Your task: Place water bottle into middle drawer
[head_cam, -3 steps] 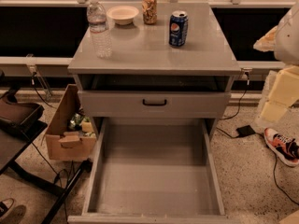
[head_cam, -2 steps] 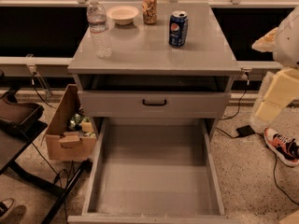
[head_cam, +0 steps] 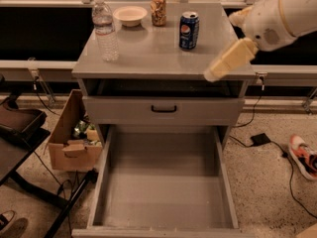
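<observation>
So the arm had swung in from the right since a second before; the gripper (head_cam: 230,59) now hung over the right front edge of the cabinet top (head_cam: 148,51), and it was open. The water bottle (head_cam: 105,29) stood upright on the left side of that grey top, well apart from the gripper; a bowl (head_cam: 130,15), an orange-patterned can (head_cam: 158,8) and a blue Pepsi can (head_cam: 188,30) shared the surface. The middle drawer (head_cam: 163,192) was pulled out, floor bare; a cardboard box (head_cam: 69,140) sat left on the speckled floor (head_cam: 267,197), a shoe (head_cam: 304,155) right.
</observation>
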`<act>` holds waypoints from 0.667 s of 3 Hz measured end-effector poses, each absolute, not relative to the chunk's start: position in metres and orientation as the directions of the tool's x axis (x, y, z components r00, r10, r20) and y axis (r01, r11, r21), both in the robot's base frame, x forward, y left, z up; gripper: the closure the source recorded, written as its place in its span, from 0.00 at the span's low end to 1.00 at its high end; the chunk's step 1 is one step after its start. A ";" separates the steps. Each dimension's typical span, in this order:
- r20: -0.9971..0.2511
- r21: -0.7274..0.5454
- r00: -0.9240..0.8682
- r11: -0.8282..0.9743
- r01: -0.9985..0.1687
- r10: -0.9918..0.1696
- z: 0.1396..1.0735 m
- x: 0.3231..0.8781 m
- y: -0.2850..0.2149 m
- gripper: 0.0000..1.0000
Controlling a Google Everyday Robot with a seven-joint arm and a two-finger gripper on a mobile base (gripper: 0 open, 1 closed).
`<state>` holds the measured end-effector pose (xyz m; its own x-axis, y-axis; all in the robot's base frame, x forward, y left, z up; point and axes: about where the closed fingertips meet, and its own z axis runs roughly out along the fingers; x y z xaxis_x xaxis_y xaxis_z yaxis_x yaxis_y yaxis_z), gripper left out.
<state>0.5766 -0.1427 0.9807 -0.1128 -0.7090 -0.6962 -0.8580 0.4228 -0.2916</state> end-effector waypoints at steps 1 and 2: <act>-0.862 -0.306 0.037 0.461 -0.833 -0.506 1.010 0.647 -0.083 0.00; -0.904 -0.341 0.150 0.463 -0.818 -0.401 1.028 0.675 -0.048 0.00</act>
<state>0.6747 -0.0480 1.0280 0.1499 -0.4006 -0.9039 -0.8181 0.4631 -0.3409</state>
